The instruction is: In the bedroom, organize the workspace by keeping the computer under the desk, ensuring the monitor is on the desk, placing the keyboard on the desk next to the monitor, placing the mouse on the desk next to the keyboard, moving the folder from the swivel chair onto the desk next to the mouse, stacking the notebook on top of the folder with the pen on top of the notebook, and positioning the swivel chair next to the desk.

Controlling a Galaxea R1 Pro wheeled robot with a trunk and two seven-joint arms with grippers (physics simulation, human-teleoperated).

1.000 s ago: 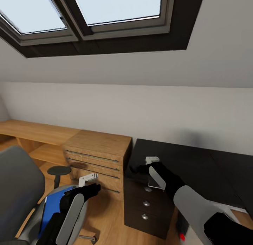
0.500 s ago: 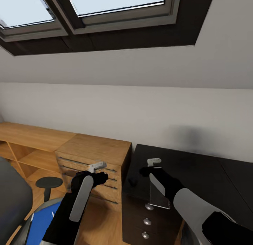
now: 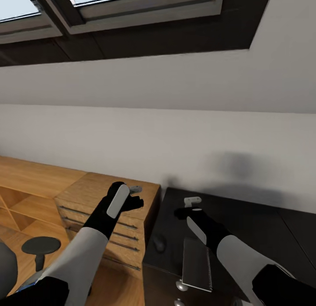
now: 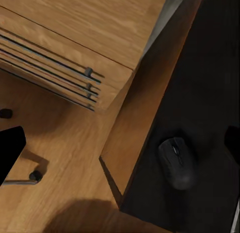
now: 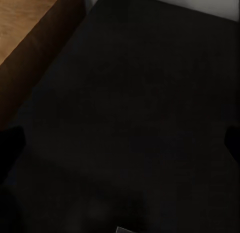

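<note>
The black desk (image 3: 245,218) fills the lower right. A black mouse (image 3: 159,243) (image 4: 176,162) lies near its left end. The dark notebook (image 3: 196,264) sits at the desk's front edge, partly under my right forearm. My right gripper (image 3: 192,204) (image 5: 120,143) hovers open over the bare desktop (image 5: 125,93). My left gripper (image 3: 134,193) (image 4: 120,148) is open above the gap between the wooden chest and the desk, short of the mouse. The swivel chair's grey back (image 3: 3,271) and armrest (image 3: 41,244) show at lower left. Monitor, computer and pen are out of view.
A light-wood drawer chest (image 3: 101,196) (image 4: 75,38) stands against the desk's left end, with light-wood shelving (image 3: 26,183) beyond it. The desk's drawer knobs (image 3: 180,285) show below the notebook. A chair castor (image 4: 35,176) rests on the wood floor. Sloped ceiling and skylight (image 3: 131,8) hang overhead.
The camera has moved forward, so the furniture slid down and the skylight up in the picture. My left arm lifted from over the chair seat up and right, toward the desk's left end. The right gripper barely moved.
</note>
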